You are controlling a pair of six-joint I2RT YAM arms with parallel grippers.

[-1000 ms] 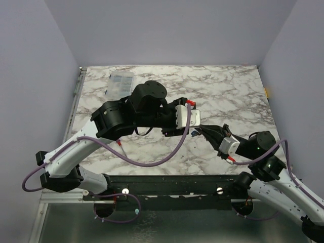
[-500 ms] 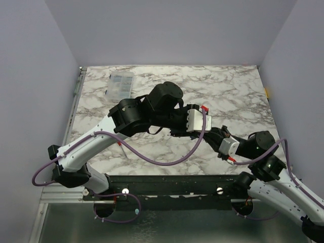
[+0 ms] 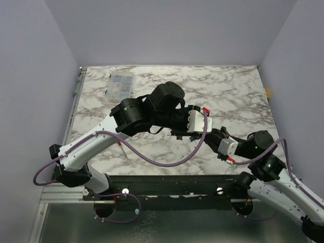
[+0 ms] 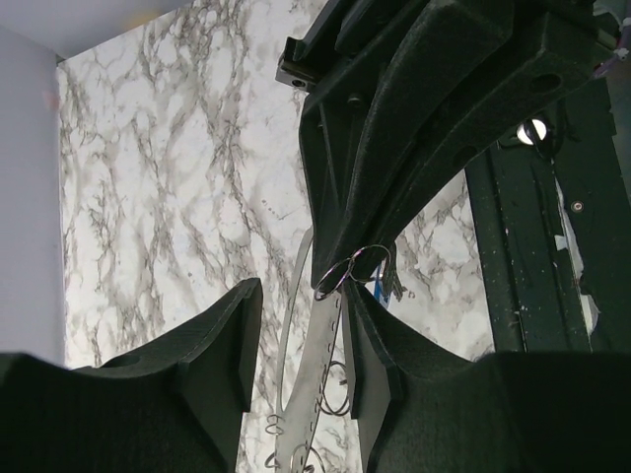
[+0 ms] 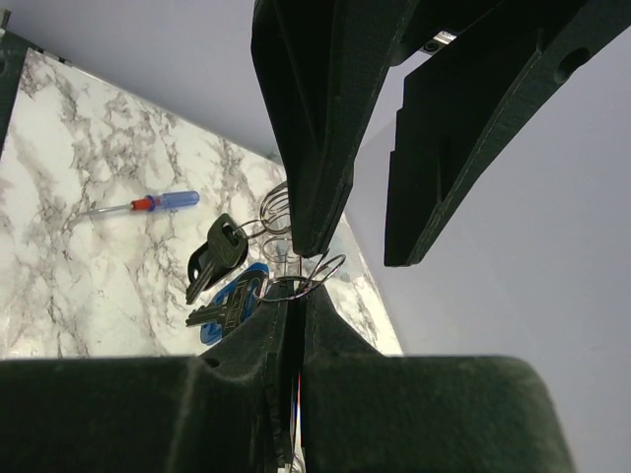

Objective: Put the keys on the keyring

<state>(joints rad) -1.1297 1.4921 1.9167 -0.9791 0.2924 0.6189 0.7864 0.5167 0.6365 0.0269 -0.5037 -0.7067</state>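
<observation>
At far left lies a clear box [image 3: 120, 84], contents unclear. Right gripper [image 5: 294, 301] pinches the keyring [image 5: 315, 270], keys [image 5: 215, 254] beside it; left gripper [image 4: 304, 296] stands half-open around its band.

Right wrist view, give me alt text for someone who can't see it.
The right gripper, jaws shut, pinches the keyring's thin metal ring, with a dark key and a blue-headed key close beside it. The left gripper hangs just above, jaws apart; a screwdriver lies on the marble table behind.
</observation>
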